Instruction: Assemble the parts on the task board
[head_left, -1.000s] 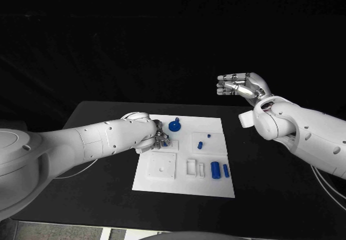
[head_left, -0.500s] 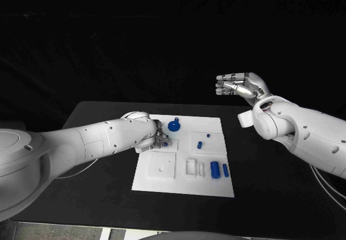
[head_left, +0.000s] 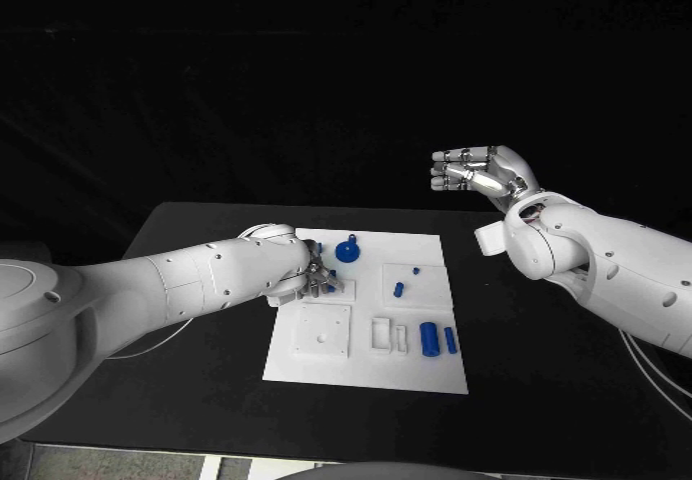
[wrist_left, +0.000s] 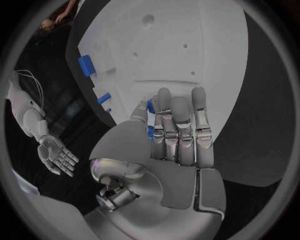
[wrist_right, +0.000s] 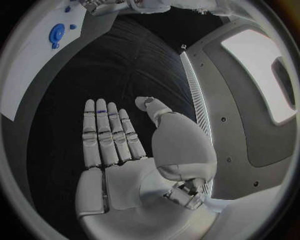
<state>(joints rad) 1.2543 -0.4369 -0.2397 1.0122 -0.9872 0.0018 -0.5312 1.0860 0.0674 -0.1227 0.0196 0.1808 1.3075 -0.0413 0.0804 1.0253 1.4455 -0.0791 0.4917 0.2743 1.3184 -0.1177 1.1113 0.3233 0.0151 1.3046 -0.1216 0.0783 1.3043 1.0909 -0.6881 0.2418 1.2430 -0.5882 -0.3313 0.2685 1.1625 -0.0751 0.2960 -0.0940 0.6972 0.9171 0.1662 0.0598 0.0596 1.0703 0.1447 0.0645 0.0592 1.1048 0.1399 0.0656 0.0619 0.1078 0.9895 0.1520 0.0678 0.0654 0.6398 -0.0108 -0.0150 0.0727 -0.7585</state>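
The white task board (head_left: 320, 362) lies mid-table. My left hand (head_left: 299, 268) is low over its far-left part, and a small blue part (head_left: 329, 287) shows at its fingertips. In the left wrist view that blue part (wrist_left: 150, 106) sits pinched between the thumb and the nearest finger, while the other fingers (wrist_left: 181, 125) lie straight over the board (wrist_left: 187, 50). My right hand (head_left: 483, 170) is raised high beyond the table's far right. Its palm (wrist_right: 119, 150) is bare and its fingers are close together.
On the board lie a round blue knob (head_left: 348, 252), a small blue dot (head_left: 417, 270), a short peg (head_left: 398, 290), a thick cylinder (head_left: 428, 339) and a thin one (head_left: 451, 340). A square recessed block (head_left: 323, 331) sits near the left edge.
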